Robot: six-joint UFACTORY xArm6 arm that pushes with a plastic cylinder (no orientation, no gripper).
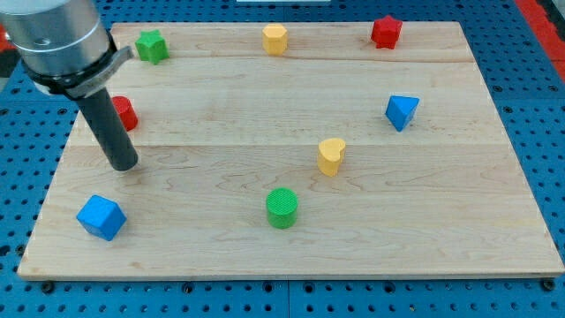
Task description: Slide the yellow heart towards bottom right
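Note:
The yellow heart (331,156) stands a little right of the board's middle. My tip (124,165) is at the view's left, far to the left of the heart and apart from it. The tip is just below a red block (124,112), which the rod partly hides, and above the blue cube (101,216).
A green cylinder (282,208) lies below and left of the heart. A blue triangular block (402,111) is at the right. Along the top edge are a green star (152,46), a yellow hexagon (275,39) and a red star (386,32). The wooden board (441,221) lies on a blue pegboard.

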